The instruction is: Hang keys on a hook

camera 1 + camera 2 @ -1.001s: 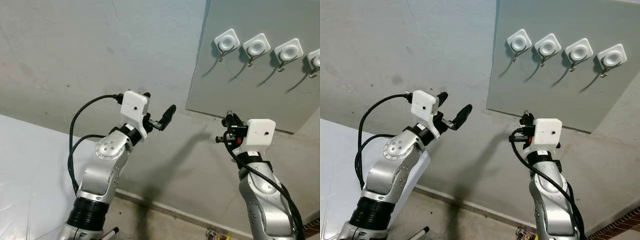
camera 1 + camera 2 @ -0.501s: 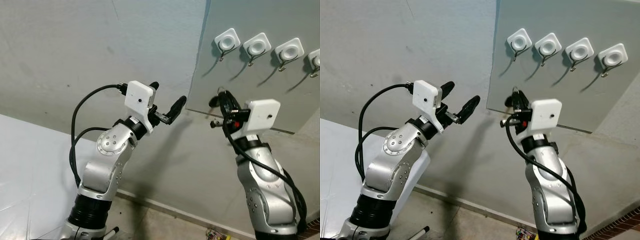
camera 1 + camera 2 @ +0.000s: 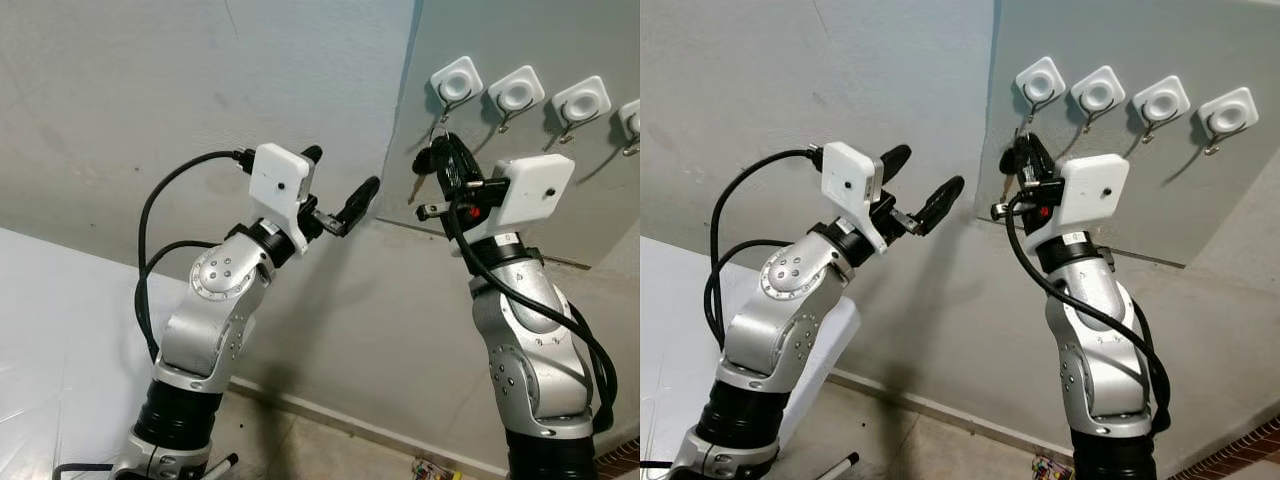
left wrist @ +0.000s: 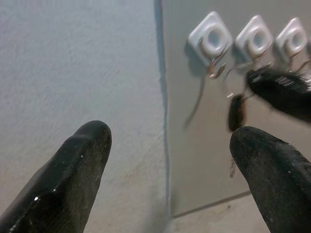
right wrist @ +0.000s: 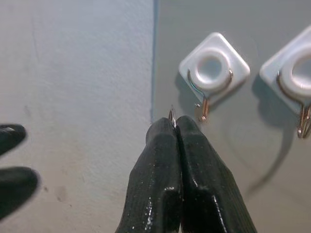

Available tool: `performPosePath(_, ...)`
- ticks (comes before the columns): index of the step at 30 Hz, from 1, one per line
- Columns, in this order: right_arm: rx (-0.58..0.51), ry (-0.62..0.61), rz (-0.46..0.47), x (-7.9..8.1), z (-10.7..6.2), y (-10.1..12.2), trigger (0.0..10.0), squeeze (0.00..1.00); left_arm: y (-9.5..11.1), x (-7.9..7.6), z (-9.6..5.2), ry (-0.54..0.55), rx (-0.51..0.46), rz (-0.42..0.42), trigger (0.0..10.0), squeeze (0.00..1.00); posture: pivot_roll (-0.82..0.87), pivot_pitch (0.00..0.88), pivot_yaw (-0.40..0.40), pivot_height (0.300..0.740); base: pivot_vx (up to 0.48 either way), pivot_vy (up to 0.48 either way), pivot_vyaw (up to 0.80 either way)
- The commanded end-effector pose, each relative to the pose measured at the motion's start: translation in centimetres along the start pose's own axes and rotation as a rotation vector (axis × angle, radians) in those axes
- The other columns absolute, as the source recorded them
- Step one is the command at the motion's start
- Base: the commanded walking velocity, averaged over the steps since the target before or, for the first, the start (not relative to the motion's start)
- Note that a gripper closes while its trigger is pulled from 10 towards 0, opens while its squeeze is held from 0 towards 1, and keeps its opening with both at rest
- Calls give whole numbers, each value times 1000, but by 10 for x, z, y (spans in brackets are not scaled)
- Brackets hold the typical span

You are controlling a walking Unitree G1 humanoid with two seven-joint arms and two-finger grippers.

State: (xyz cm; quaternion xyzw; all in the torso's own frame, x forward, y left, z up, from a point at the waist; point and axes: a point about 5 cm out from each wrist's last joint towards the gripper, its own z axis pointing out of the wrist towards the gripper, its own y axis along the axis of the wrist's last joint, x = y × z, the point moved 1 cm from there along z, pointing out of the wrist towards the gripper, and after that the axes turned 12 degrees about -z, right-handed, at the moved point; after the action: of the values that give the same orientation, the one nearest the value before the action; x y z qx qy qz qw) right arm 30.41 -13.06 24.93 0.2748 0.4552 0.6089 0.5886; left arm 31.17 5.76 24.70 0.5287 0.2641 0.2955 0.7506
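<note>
Several white square hooks sit in a row on a grey wall panel (image 3: 480, 190). The leftmost hook (image 3: 454, 82) has a small metal hook (image 5: 203, 111) under it. My right gripper (image 3: 445, 160) is raised just below that hook, shut on the ring (image 5: 172, 116) of the keys (image 3: 418, 170). The ring's tip pokes out between the fingers, a little beside the metal hook and apart from it. A dark key (image 4: 236, 112) dangles under the ring. My left gripper (image 3: 340, 178) is held up open and empty, to the left of the panel's edge.
The pale wall (image 3: 200, 100) runs behind both arms. A white surface (image 3: 50, 330) lies at the lower left. Small objects lie on the floor (image 3: 330, 450) by the baseboard. The other hooks (image 3: 578, 102) to the right carry nothing.
My right gripper has risen with the keys from below the panel's lower edge up to just under the leftmost hook. My left arm has lifted slightly and stayed open.
</note>
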Motion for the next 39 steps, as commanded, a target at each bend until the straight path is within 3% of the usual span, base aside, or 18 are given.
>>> performPosePath(1, -20, -18, 13, -6, 5, 5, 10000, 0, 9, -10, 3, -51, -20, 13, 10000, 0, 21, 0, -26, 740, 0, 0, 0)
performPosePath(29, -39, -72, 73, -13, 17, 6, 10000, 0, 14, -15, 3, -69, -13, 17, 10000, 0, 30, 0, -22, 740, 0, 0, 0)
performPosePath(36, -38, -98, 149, -14, 19, 6, 10000, 0, 15, -16, 3, -66, -13, 14, 10000, 0, 37, 0, -22, 740, 0, 0, 0)
performPosePath(39, -22, -111, 253, -13, 18, 2, 10000, 0, 15, -15, 3, -64, -14, 15, 10000, 0, 37, 0, -22, 740, 0, 0, 0)
